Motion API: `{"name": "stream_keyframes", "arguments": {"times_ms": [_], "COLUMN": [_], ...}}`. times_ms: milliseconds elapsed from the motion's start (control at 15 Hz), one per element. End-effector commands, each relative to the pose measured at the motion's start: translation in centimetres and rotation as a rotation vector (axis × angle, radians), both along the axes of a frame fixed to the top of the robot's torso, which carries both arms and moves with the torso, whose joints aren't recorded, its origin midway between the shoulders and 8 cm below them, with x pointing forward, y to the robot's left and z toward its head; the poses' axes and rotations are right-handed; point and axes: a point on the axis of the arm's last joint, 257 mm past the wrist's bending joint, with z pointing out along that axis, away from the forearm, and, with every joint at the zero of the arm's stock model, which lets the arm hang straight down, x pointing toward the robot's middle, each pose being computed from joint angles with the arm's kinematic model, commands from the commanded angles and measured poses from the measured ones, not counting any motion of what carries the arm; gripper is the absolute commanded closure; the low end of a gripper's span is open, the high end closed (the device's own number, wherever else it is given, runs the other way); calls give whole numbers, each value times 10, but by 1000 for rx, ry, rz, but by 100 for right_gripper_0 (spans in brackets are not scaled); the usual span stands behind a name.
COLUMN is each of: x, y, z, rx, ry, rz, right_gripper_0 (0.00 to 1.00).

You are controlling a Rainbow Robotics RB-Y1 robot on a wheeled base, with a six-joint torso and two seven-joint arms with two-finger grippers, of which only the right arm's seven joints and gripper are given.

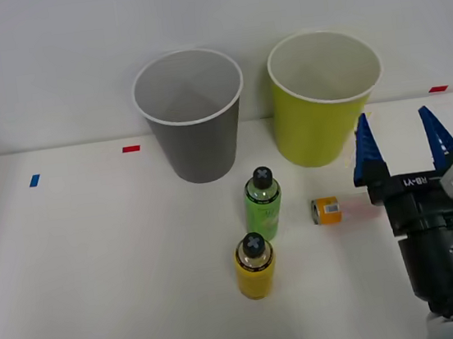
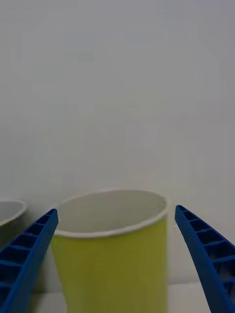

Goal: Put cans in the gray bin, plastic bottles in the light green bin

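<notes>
The right pincer stood spread and empty just right of the light green bin, fingers pointing up past its rim. The pale pink can lay on its side on the desk, just in front of that bin, orange end toward the green bottle. The yellow bottle stood nearer than that; the gray bin sat left of the green one. I'd say the pincer should come down squarely across the can's round body, so it can't roll.

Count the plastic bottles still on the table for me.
2. The green bottle stands upright in front of the gap between the two bins; the yellow bottle stands just nearer the robot. The bins' insides are only partly visible.
</notes>
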Motion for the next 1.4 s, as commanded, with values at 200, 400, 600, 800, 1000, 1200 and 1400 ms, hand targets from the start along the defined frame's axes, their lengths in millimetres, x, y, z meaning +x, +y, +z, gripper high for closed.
{"name": "stream_keyframes", "arguments": {"times_ms": [200, 400, 600, 800, 1000, 1200, 1400], "x": [-33, -43, -49, -62, -71, -79, -99], "y": [-34, -35, -27, -29, -35, -36, -37], "z": [-60, -91, -106, -129, -152, -169, -187], "rx": [52, 123, 98, 9, 28, 106, 166], "ry": [145, 233, 284, 318, 298, 290, 301], "rz": [-121, -154, -156, -192, -203, -129, -76], "right_gripper_0": [19, 19, 19, 19, 19, 19, 19]}}
